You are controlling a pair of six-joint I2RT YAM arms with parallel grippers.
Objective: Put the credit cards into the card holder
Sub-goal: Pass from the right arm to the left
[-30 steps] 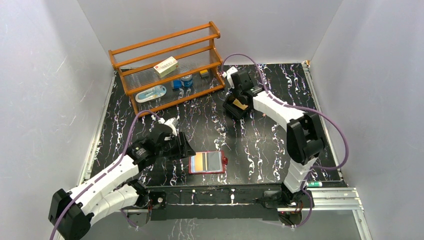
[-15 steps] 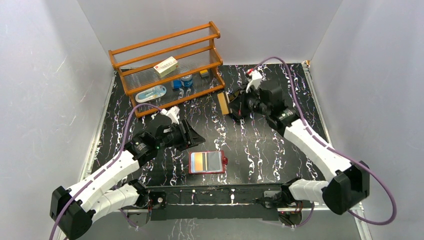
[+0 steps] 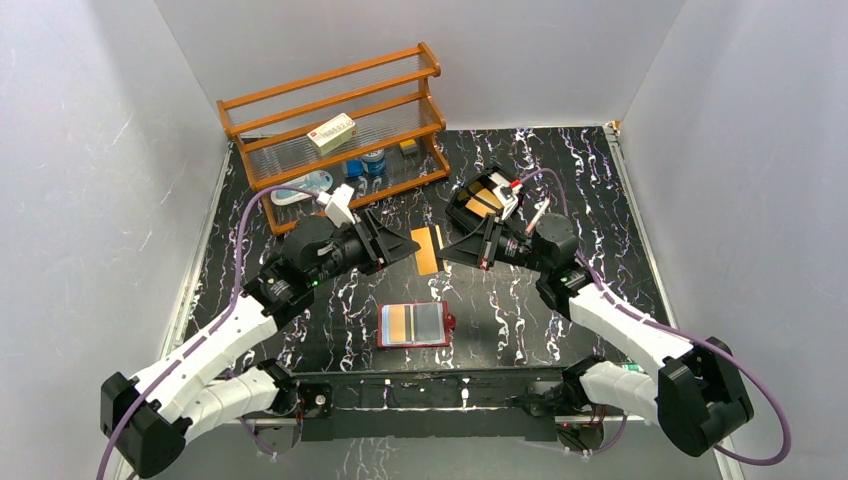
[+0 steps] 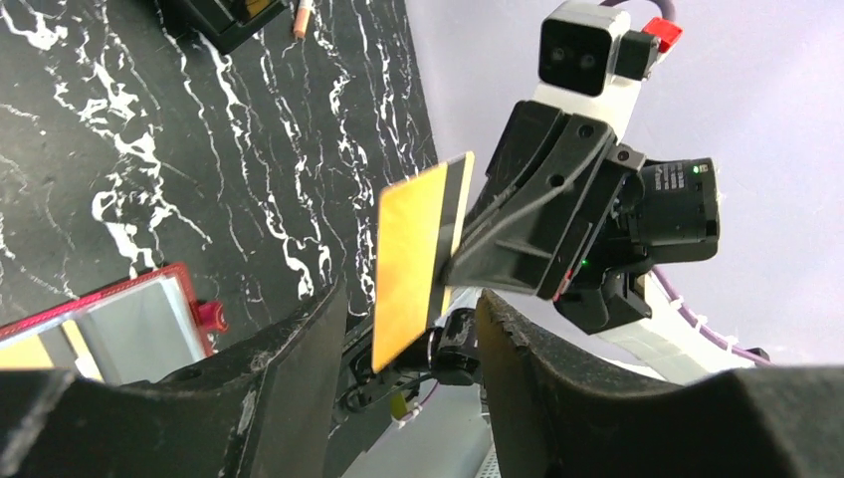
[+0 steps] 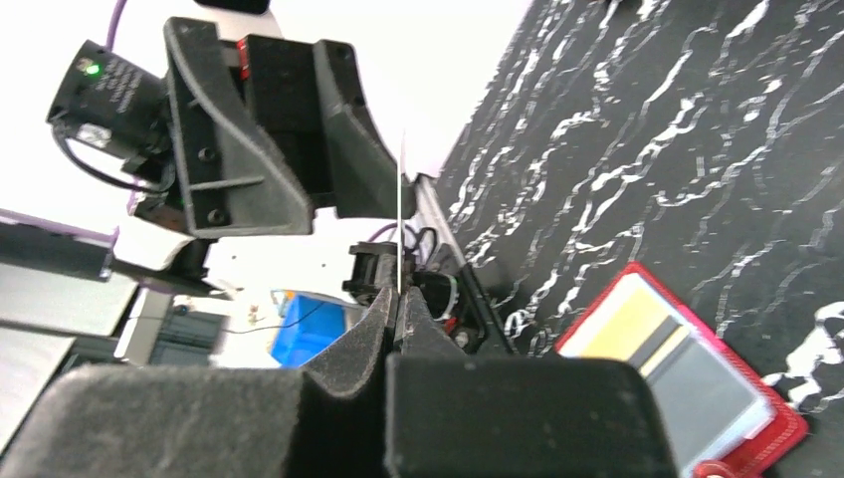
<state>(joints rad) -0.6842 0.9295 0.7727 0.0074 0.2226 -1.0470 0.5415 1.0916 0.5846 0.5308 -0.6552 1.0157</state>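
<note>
Gold card (image 3: 428, 250), top view: 1 of the credit cards is held clear of the table (image 3: 560, 300) at mid-scene. The right gripper (image 3: 446, 250) clamps its right edge, fingers closed on it. The left gripper (image 3: 404, 245) faces the card from the left with its fingers apart and its tips just beside the card; contact cannot be told here. The card holder (image 3: 415, 325) lies open and flat at the near edge, nearer than the card. More cards sit in the black tray (image 3: 483, 200), to the far right of the held card.

Left wrist view: the gold card stands tilted between the 2 spread fingers (image 4: 289, 378) of the left gripper, apart from both as far as can be seen. The right gripper grips its far edge. A corner of the red card holder shows at lower left.

Right wrist view: the card appears edge-on as a thin line rising from the right gripper's closed fingers. The open card holder, striped slots showing, lies at lower right.
</note>
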